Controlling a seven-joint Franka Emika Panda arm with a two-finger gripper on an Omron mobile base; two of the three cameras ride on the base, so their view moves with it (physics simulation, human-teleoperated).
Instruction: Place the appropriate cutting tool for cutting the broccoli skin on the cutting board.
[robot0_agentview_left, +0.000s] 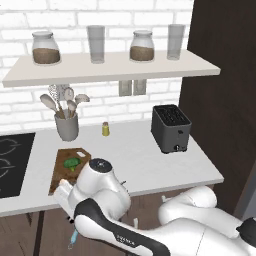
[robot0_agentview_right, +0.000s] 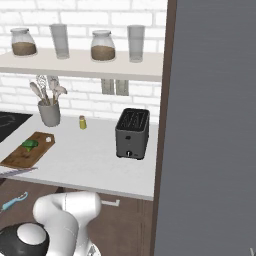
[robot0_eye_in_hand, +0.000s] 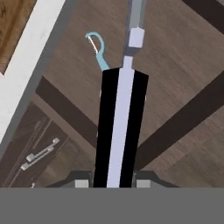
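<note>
While I hang off the front edge of the bench (robot0_agentview_left: 150, 160), this is how things lie.

Claw: my claw (robot0_eye_in_hand: 117, 181) is pressed onto the black handle of the knife (robot0_eye_in_hand: 120, 127); the handle runs up the middle of the hand view from between my fingertips.

Knife: its slim silver-grey blade points away from my claw, over the dark wooden floor (robot0_eye_in_hand: 175, 65) and not over the bench. From the right base view a grey sliver of blade (robot0_agentview_right: 17, 171) shows just below the near end of the cutting board (robot0_agentview_right: 20, 155).

Cutting board: dark brown, flat on the bench, left of the toaster (robot0_agentview_left: 171, 128) and in front of the utensil pot (robot0_agentview_left: 66, 126). My own white arm covers its near end in the left base view.

Broccoli: the green floret (robot0_agentview_left: 72, 163) sits on the cutting board, toward its far end.

Peeler: the light blue peeler (robot0_eye_in_hand: 98, 48) lies on the floor, beside the knife blade in the hand view, and below the bench edge in front of the cutting board.

Other: a small yellow shaker (robot0_agentview_left: 105, 129) stands on the bench between the utensil pot and the toaster.
</note>
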